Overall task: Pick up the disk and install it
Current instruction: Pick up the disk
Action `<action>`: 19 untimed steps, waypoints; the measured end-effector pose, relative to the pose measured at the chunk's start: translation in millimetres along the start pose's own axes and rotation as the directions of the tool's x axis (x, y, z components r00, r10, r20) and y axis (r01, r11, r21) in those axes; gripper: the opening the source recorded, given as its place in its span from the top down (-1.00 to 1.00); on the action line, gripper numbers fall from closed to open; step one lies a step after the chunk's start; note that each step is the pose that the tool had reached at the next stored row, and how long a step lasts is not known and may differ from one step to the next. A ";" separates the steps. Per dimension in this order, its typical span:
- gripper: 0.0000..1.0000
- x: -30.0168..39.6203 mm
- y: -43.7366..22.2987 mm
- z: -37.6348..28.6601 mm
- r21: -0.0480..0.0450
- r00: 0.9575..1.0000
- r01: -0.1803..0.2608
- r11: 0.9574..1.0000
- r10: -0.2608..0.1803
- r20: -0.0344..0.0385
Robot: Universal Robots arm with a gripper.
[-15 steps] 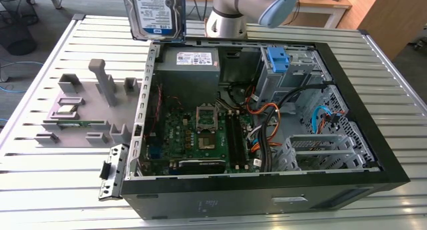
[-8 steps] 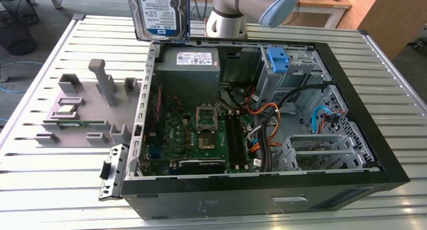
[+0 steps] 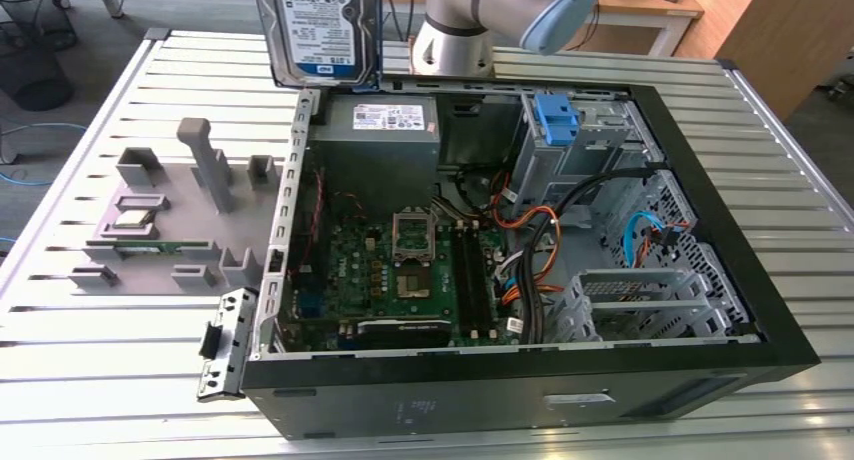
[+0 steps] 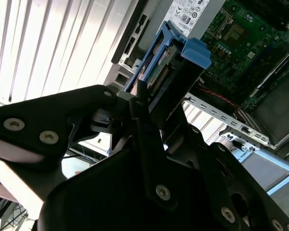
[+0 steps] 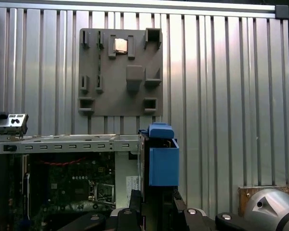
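Observation:
The disk (image 3: 320,30), a silver drive with a white-and-blue label in a blue bracket, hangs upright in the air above the back left corner of the open computer case (image 3: 781,310) in the exterior view. In both wrist views my gripper (image 4: 145,94) is shut on the disk (image 4: 169,55), its black fingers (image 4: 139,110) clamping the drive's end. The disk's blue bracket (image 5: 163,159) juts out from my gripper (image 5: 151,199), over the case's edge and the slatted table.
Inside the case are a grey power-supply box (image 3: 384,130), a motherboard (image 3: 400,265), cables, and a lone blue bracket (image 3: 554,115) in the drive cage. A grey fixture plate (image 3: 174,215) with small parts lies on the table at the exterior view's left. The arm's base (image 3: 454,40) stands behind the case.

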State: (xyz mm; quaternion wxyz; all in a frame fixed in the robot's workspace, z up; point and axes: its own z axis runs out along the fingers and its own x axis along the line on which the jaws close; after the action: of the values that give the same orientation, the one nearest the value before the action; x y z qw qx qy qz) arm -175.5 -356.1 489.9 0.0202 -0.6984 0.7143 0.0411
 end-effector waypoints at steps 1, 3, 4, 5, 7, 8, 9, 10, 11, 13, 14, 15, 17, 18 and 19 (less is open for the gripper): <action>0.30 0.1 -1.0 0.0 0.000 1.000 0.000 1.000 0.000 0.000; 0.30 0.4 -4.3 -0.2 0.000 1.000 0.000 1.000 0.000 0.000; 0.30 0.4 -6.4 -0.3 0.000 1.000 0.000 1.000 0.000 0.000; 0.30 0.4 -9.0 -0.4 0.000 1.000 0.000 1.000 0.000 0.000; 0.30 0.3 -14.1 -0.5 0.000 1.000 0.000 1.000 0.000 0.000; 0.30 0.3 -16.7 -0.6 0.000 1.000 0.000 1.000 0.000 0.000; 0.30 0.2 -18.7 -0.6 0.000 1.000 0.000 1.000 0.000 0.000; 0.30 0.2 -20.0 -0.7 0.000 1.000 0.000 1.000 0.000 0.000; 0.30 0.2 -20.5 -0.7 0.000 1.000 0.000 1.000 0.000 0.000; 0.30 0.2 -20.5 -0.7 0.000 1.000 0.000 1.000 0.000 0.000; 0.30 0.2 -20.6 -0.7 0.000 1.000 0.000 1.000 0.000 0.000; 0.30 0.2 -20.6 -0.7 0.000 1.000 0.000 1.000 0.000 0.000; 0.30 0.2 -20.6 -0.7 0.000 1.000 0.000 1.000 0.000 0.000; 0.30 0.2 -20.7 -0.7 0.000 1.000 0.000 1.000 0.000 0.000; 0.30 0.2 -20.7 -0.7 0.000 1.000 0.000 1.000 0.000 0.000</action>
State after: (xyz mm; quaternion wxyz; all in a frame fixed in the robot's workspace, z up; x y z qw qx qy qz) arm -154.8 -356.8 490.0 0.0201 -0.6983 0.7144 0.0411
